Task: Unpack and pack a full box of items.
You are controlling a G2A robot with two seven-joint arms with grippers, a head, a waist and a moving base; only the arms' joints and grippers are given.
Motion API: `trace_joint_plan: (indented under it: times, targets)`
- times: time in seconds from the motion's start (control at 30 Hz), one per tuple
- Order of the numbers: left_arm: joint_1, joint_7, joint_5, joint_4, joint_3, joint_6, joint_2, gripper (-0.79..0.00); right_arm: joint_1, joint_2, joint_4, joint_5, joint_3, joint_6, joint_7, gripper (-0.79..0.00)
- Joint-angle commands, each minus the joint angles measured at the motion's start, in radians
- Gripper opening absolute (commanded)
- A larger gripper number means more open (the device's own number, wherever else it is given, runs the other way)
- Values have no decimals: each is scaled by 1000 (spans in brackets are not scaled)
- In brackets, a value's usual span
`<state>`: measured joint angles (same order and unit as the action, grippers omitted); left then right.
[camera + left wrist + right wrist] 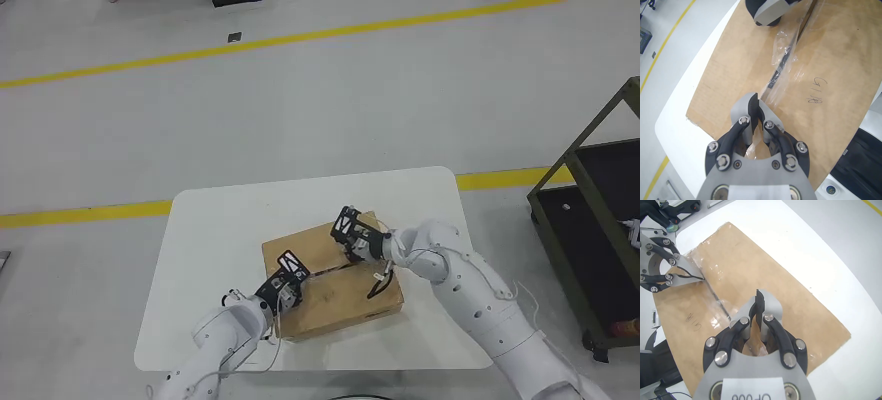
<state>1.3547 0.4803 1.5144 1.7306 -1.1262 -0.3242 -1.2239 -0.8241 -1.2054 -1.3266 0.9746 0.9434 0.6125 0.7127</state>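
One cardboard box (335, 300), closed, contents hidden

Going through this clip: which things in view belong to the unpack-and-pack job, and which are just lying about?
Part of the job:
- cardboard box, flaps closed
- clear tape along its seam
- left gripper, shut, tip at the seam
- right gripper, shut, over the lid

Just there:
- white table under the box
- dark cart on the floor beside the table
- yellow floor line

You see a plain brown cardboard box (340, 305) with clear glossy tape (785, 56) on a white table (210, 260); yellow lines (250, 45) cross the pale grey floor (400, 100).
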Motion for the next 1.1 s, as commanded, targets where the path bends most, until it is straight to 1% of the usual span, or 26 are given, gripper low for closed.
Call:
trace_joint_plan:
  times: [0.0, 0.03, 0.07, 0.1, 0.27, 0.43, 0.5, 0.6, 0.73, 0.87, 1.07]
  targets:
    - [0, 2, -1, -1, -2, 1, 0, -283, -24, 11, -29, -8, 30, 4, 19, -785]
    - [0, 3, -2, -1, -2, 2, 0, -179, -39, 16, -47, -16, 45, 10, 29, -785]
    - [1, 5, -5, -1, -3, 3, 0, -15, -53, 22, -65, -23, 59, 17, 43, -785]
    - [1, 6, -6, -1, -3, 3, 0, 0, -68, 28, -83, -29, 74, 22, 54, -785]
    - [1, 8, -12, -1, -3, 5, 0, 0, -145, 53, -169, -61, 137, 43, 113, -785]
    - [2, 9, -20, 1, -6, 8, 0, 0, -207, 73, -245, -53, 196, 35, 122, -785]
    - [4, 11, -27, 6, -10, 8, 0, 0, -233, 79, -280, 1, 220, 24, 57, -785]
    - [8, 14, -32, 10, -17, 3, 2, 0, -255, 85, -299, 59, 236, 1, 19, -785]
    - [10, 15, -40, 17, -25, 5, 3, 0, -273, 88, -327, 69, 246, -4, -39, -785]
    - [21, 22, -53, 43, -39, -7, 6, 0, -285, 92, -348, 76, 262, -15, -62, -785]
    - [62, 34, -90, 101, -100, -36, 17, 0, -304, 101, -360, 64, 311, -32, -88, -785]
